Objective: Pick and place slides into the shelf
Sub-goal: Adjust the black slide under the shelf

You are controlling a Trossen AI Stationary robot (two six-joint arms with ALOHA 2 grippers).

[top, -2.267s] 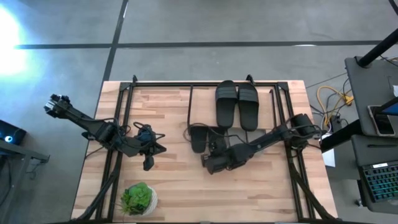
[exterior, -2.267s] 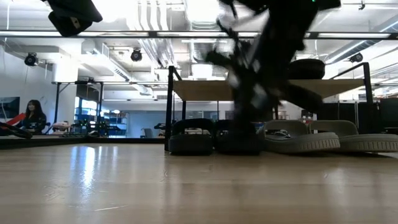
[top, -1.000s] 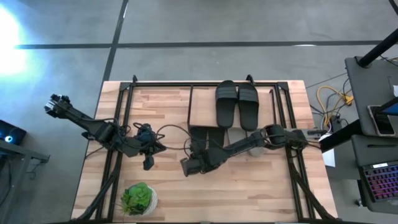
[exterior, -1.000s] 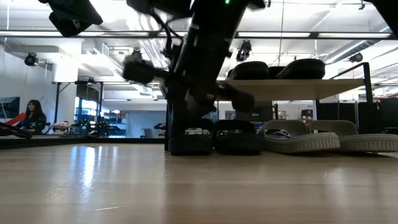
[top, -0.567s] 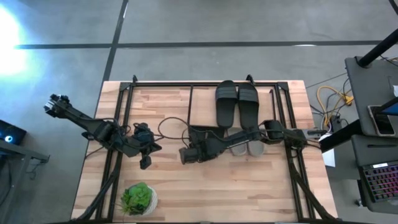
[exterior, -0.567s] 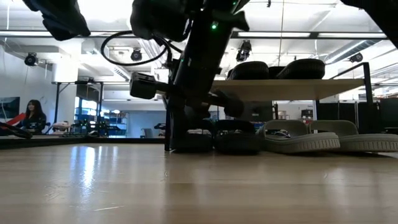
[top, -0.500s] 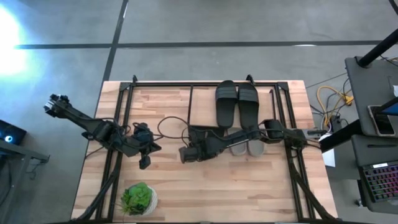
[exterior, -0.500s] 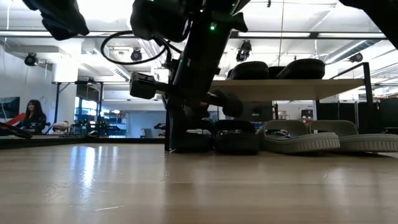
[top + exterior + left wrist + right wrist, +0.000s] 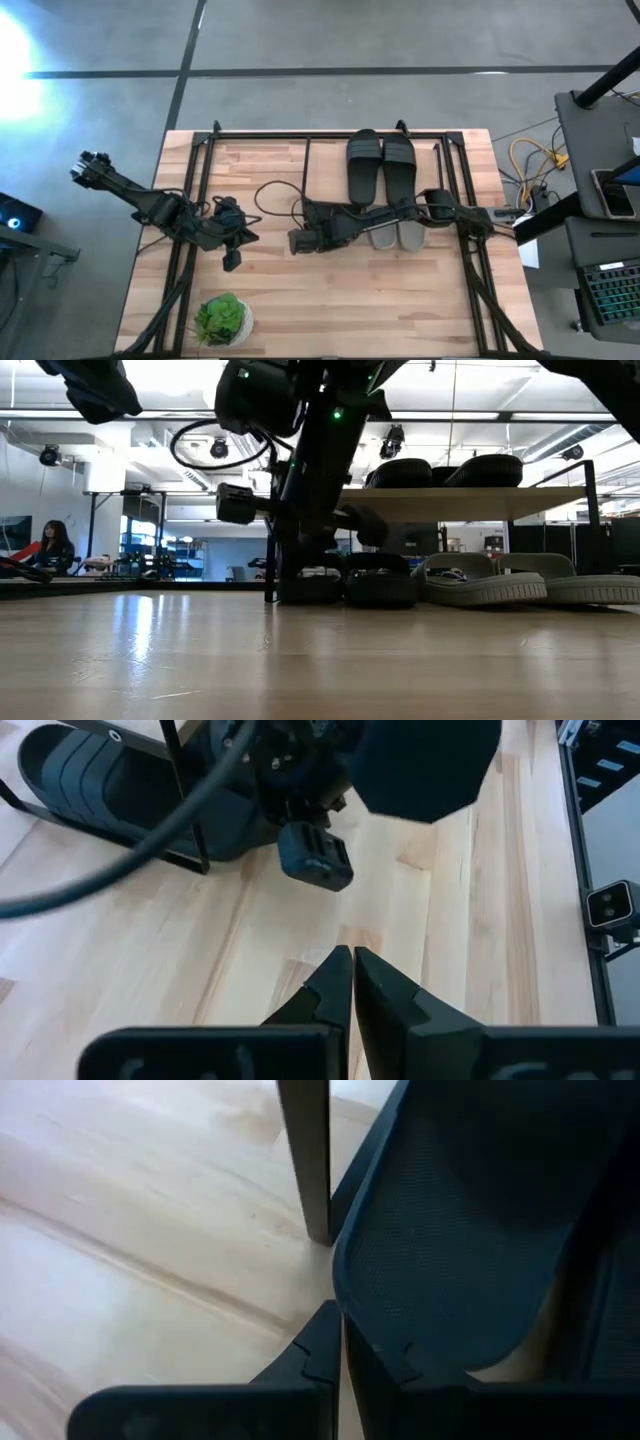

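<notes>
The shelf (image 9: 450, 503) stands at the table's far side. One black pair of slides (image 9: 380, 165) lies on its top board. Under it, on the table, lie a second black pair (image 9: 345, 586) and a light grey pair (image 9: 520, 588). My right gripper (image 9: 340, 1335) is shut, low at the shelf's near left leg (image 9: 305, 1160), its tips at the rounded end of the left black slide (image 9: 450, 1230). My left gripper (image 9: 352, 960) is shut with nothing in it, hovering over bare table to the left (image 9: 232, 258). My right gripper rests its shut fingertips (image 9: 325, 1330) against the lower rim of the black slide's rounded near end (image 9: 352, 1302), beside the shelf leg. The fingers slant down from the table's near side. The slide lies flat on the table under the shelf.
A green potted plant (image 9: 222, 320) stands near the table's front left corner. The black frame bars (image 9: 305, 170) of the shelf run across the far half of the table. Bare wood lies along the near half (image 9: 380, 310). A person sits far off in the room (image 9: 50, 545).
My right gripper, shut throughout, has swung from the middle of the table toward the far edge and the shelf's left leg, coming up to the black slides under the shelf.
</notes>
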